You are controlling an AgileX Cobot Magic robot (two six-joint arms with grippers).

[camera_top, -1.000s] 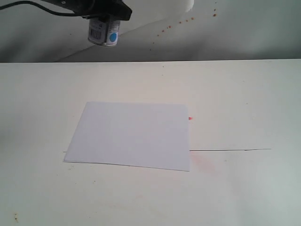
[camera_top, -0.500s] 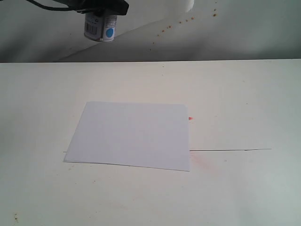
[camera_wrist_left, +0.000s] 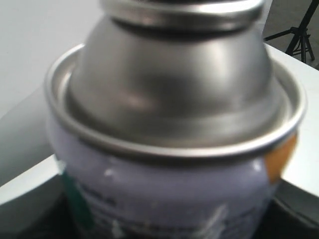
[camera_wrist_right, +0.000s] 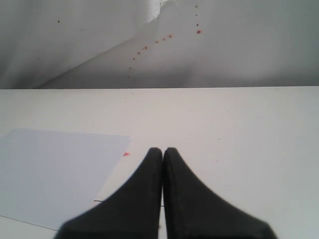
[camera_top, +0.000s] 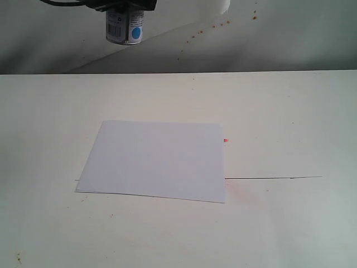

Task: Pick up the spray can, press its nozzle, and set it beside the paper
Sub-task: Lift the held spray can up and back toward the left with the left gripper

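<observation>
Clamping the spray can (camera_top: 125, 29), the left gripper (camera_top: 126, 6) has lifted it slightly higher; nozzle press and placement remain

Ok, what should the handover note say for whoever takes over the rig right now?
The left gripper is shut on the spray can, held upright in the air, clear of the table.
The right gripper is shut and holds nothing.
The paper lies flat on the table, blank.
Done: pick-up.
Left: the nozzle is out of view, so the press is unconfirmed; then set the can beside the paper.
</observation>
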